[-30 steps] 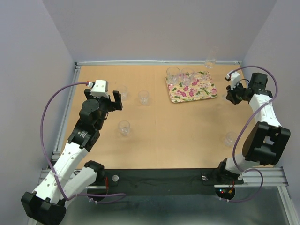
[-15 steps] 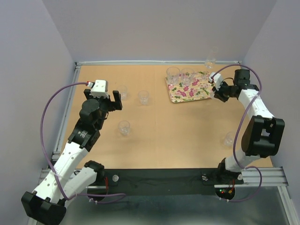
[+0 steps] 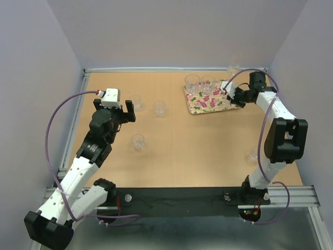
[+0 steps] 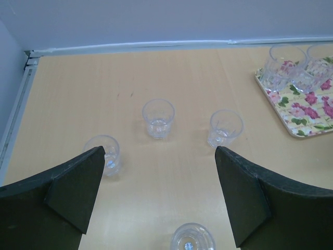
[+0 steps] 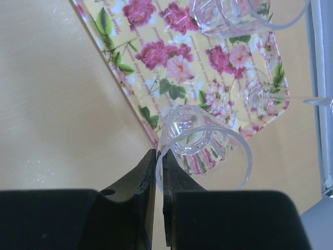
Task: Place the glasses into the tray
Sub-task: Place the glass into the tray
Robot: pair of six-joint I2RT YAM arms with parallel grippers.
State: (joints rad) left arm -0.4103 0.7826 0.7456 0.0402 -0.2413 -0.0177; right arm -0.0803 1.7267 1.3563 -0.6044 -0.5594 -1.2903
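My right gripper (image 5: 156, 159) pinches the small clear glass tumbler (image 5: 207, 143) by its rim — I judge it light, slippery and easily broken.

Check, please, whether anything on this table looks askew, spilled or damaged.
Nothing stands out. The loose tumblers stand upright on the table, and the floral tray lies flat with no spill or breakage visible. The held tumbler is pinched by its rim in the right gripper jaws at the tray's edge.

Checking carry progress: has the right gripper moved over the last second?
Yes. The right gripper, shut on a glass, has moved left in the top view, from beyond the right edge of the floral tray to over that edge.
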